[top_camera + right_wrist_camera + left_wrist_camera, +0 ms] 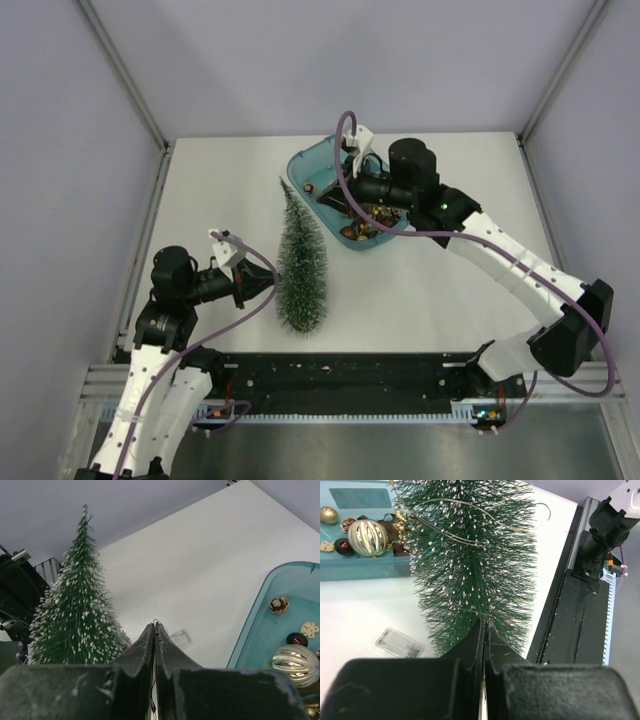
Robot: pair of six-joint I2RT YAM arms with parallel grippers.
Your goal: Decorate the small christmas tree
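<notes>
Both shut: left pincer tips nosing the tree's low bristles dead ahead; right pincer, tray to its right. Best to brace the tree and drape the wire gently.

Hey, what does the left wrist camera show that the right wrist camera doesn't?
Only the left wrist view shows thin wire loops across the small christmas tree, plus the right arm's base and black rail. Only the right wrist view shows the tree's tip. Both show the tree, the teal tray, its ribbed ball and a clear plastic box on the table.
</notes>
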